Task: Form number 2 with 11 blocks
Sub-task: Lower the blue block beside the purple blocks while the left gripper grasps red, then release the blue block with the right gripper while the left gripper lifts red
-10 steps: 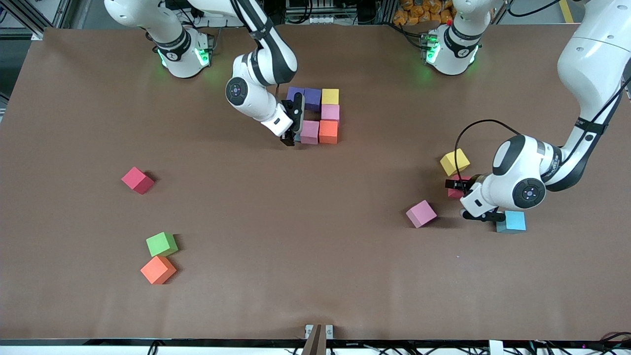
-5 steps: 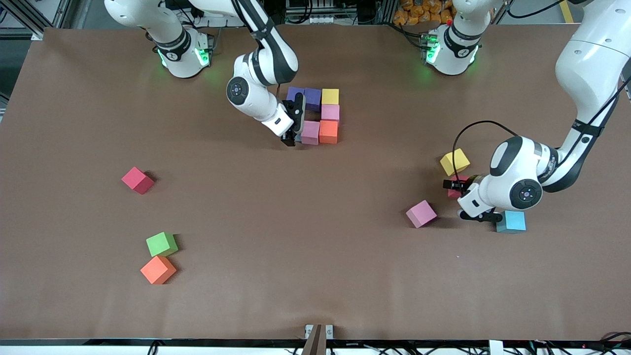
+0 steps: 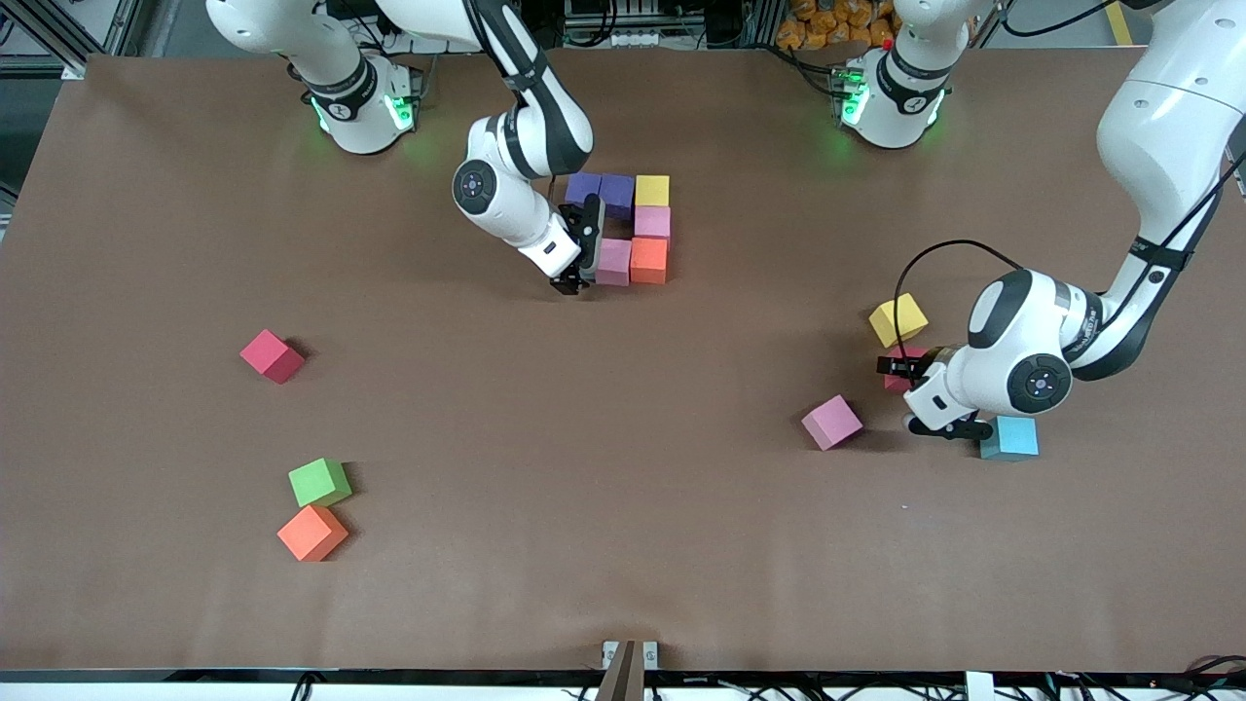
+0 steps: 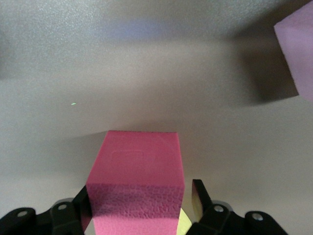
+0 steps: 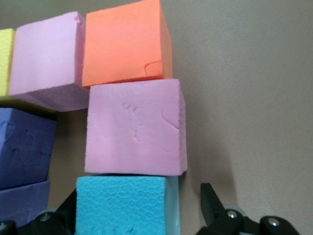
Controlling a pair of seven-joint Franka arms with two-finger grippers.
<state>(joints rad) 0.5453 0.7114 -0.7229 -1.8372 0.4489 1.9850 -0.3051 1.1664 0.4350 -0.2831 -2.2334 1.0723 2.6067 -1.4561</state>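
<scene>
Right tool [image 3: 574,280] of mine is low at the table [image 3: 623,584], at the unfinished number 2 [image 3: 633,261]. Its fingers are spread around a light blue block [image 5: 126,208], with a clear gap showing on one side in the right wrist view.

Starting from the right arm's end of the table, a red block [image 3: 272,355] lies alone. Nearer the front camera, a green block [image 3: 319,481] sits just beside a loose orange block [image 3: 311,533].

Then comes the digit. Its farthest row is two purple blocks [image 3: 600,190] and a yellow block [image 3: 652,190], the yellow toward the left arm's end. A pink block [image 3: 652,222] sits against the yellow one on its nearer side. The next row nearer is an orange block [image 3: 649,260], a second pink block [image 3: 613,261] and the light blue block between my fingers, all in one line and touching.

Toward the left arm's end, a loose pink block [image 3: 830,422] lies apart. A second yellow block [image 3: 897,319] lies farther from the camera, near my left tool [image 3: 896,370]. That tool is down at the table with its fingers straddling a deep pink block [image 4: 134,178]. A slim gap shows at one finger, so it is not gripped. Another light blue block [image 3: 1009,438] sits by that wrist.
</scene>
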